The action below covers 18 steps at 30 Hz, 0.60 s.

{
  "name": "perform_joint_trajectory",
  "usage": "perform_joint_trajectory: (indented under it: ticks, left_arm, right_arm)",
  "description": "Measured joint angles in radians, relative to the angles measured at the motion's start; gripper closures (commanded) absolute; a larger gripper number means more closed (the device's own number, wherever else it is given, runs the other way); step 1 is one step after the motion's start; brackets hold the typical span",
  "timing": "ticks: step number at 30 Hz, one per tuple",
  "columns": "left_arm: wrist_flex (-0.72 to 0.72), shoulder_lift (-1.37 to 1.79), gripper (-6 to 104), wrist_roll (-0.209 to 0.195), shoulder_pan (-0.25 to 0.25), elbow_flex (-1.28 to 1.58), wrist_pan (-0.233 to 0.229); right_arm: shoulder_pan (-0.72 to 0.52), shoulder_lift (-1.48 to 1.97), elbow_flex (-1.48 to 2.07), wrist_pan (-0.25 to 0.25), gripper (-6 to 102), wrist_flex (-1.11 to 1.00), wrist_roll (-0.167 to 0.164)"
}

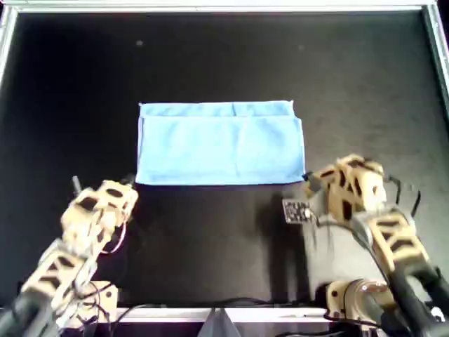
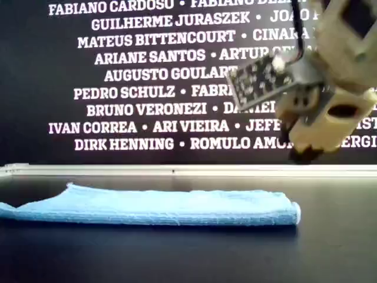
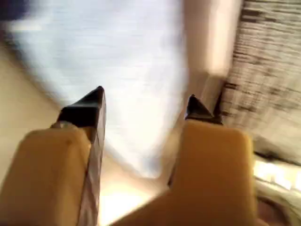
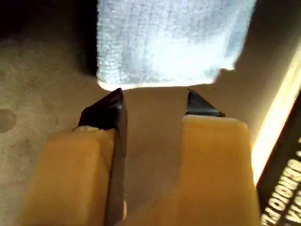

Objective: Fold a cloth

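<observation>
Both end effectors [image 1: 128, 184] [image 1: 309, 179] hang open beside the folded cloth [image 1: 220, 145].

One folded blue cloth [image 1: 221, 144]; two tan grippers, left [image 1: 123, 191] and right [image 1: 313, 184]; one black table [image 1: 210, 63].

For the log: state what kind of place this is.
Probably a robot demo booth or lab bench: a black table with a metal rim, a wall of printed names behind, and a light-blue cloth folded between two tan arms.
</observation>
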Motion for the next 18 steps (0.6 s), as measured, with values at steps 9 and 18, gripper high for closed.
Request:
perform_joint_trajectory:
  ticks: [9, 18]
  left_arm:
    - [0.000, 0.281, 37, 0.000, 0.114, 0.005, -0.005]
    - [0.000, 0.288, 37, -0.003, 0.296, 0.005, -0.012]
  right_arm:
    - [-0.163, 0.370, 0.049, 0.000, 42, 0.000, -0.002]
    - [-0.259, 0.499, 0.141, 0.000, 42, 0.000, -0.002]
